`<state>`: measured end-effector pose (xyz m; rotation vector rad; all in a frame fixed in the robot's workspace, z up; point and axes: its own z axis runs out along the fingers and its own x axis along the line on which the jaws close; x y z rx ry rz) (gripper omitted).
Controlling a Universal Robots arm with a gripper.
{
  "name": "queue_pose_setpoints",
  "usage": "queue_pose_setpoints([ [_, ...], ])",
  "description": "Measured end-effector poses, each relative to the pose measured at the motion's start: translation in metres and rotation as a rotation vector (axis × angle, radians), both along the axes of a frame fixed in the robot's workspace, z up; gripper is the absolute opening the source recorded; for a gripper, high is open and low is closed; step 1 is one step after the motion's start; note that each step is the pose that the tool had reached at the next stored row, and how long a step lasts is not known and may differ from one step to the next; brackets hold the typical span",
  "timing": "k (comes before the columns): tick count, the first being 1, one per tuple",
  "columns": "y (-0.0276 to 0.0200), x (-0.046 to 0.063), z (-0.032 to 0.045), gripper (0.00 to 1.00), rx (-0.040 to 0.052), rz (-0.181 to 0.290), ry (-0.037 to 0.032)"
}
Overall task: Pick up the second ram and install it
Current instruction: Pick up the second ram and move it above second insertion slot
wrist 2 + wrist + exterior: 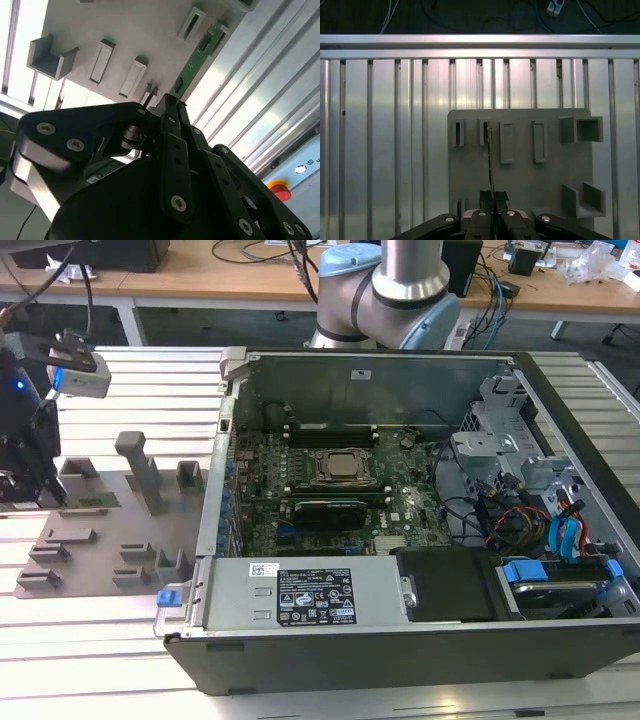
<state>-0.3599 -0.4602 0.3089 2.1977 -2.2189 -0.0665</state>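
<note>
The second ram is a thin green stick reaching out from my fingertips over the grey fixture plate. In the first wrist view the ram appears edge-on, its far end beside a slot block on the plate. My gripper is shut on the ram's near end, as the first wrist view also shows. I cannot tell whether the stick still rests in the fixture. In the exterior view my gripper hangs at the left, over the plate.
The open computer case stands at the exterior view's right, with the processor socket and long black slots on its motherboard. A tall grey post and low blocks rise from the fixture plate. The ribbed metal table lies all around.
</note>
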Motion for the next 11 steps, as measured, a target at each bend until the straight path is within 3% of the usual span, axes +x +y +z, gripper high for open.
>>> queue_pose_setpoints([
  [6, 0.0, 0.0, 0.0248, 0.13, 0.0, 0.0, 0.0],
  [11, 0.0, 0.0, 0.0378, 0.13, 0.0, 0.0, 0.0],
])
